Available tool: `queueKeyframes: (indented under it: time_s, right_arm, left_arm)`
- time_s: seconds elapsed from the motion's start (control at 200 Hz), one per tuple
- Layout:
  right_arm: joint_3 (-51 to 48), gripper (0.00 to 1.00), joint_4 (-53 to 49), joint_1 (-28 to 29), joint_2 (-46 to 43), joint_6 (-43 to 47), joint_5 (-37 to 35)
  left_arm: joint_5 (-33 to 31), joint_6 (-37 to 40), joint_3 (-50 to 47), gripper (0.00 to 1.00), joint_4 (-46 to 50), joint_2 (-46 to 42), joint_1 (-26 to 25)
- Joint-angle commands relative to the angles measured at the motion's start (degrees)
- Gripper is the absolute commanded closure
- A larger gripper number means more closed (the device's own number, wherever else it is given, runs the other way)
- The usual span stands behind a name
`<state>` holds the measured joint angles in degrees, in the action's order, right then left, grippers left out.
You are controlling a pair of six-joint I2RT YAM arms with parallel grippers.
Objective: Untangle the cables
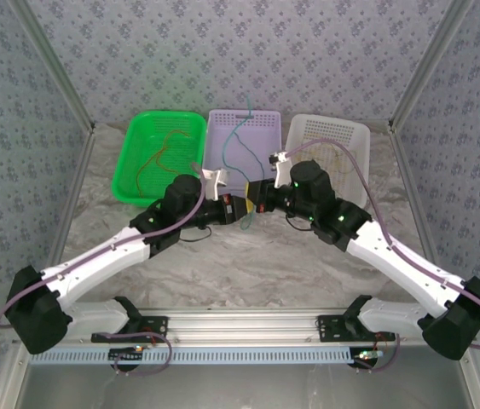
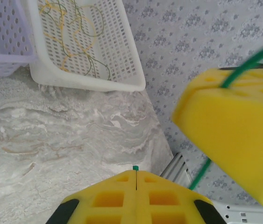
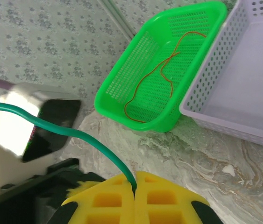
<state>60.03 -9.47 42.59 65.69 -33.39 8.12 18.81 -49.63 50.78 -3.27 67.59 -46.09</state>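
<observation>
Both grippers meet in mid-table in front of the baskets, each shut on the same green-teal cable (image 1: 233,139), which hangs out of the purple basket (image 1: 267,121). My left gripper (image 2: 136,173) pinches the cable's end, and a short green tip (image 2: 135,168) sticks out between its yellow pads. My right gripper (image 3: 134,181) clamps the cable (image 3: 82,136) a little further along. In the left wrist view the right gripper's fingers (image 2: 236,133) loom close on the right. A red-orange cable (image 3: 161,74) lies in the green basket (image 3: 122,100). Yellow and green cables (image 2: 75,28) lie in the white basket (image 2: 131,70).
Three baskets stand in a row at the back: green (image 1: 137,170), purple, and white (image 1: 357,136). Patterned walls close in the sides and back. Bare marble tabletop (image 1: 248,264) lies between the baskets and the arm bases.
</observation>
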Motion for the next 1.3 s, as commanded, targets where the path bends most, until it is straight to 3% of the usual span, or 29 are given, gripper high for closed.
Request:
queueKeyframes:
  time_s: [0.0, 0.145, 0.56, 0.665, 0.984, 1.299]
  right_arm:
    - [-2.2, 1.00, 0.4, -2.3, -2.7, -2.2, -2.3]
    - [-5.5, 1.00, 4.5, -6.2, -4.2, -7.7, -1.2]
    - [-1.1, 1.00, 3.6, -7.3, -1.8, -7.8, -0.7]
    - [-0.2, 1.00, 2.4, -7.0, -0.7, -6.5, -0.1]
    - [1.6, 1.00, 1.0, -6.2, 1.9, -5.6, 1.4]
    - [2.5, 1.00, 0.4, -4.7, 1.9, -5.8, 1.2]
  left_arm:
    - [-4.7, -0.7, -1.8, 1.00, -1.6, -5.5, 0.8]
    - [-9.1, -3.8, -6.6, 1.00, -3.8, -11.1, 1.7]
    - [-9.3, -6.2, -9.8, 1.00, -3.0, -14.1, 2.4]
    - [-5.2, -5.3, -6.9, 0.77, -2.6, -11.5, 1.6]
    - [0.3, 2.2, 2.2, 0.50, 3.1, -4.5, -1.4]
    - [-2.0, 6.9, 6.4, 0.53, 8.6, 1.5, -1.2]
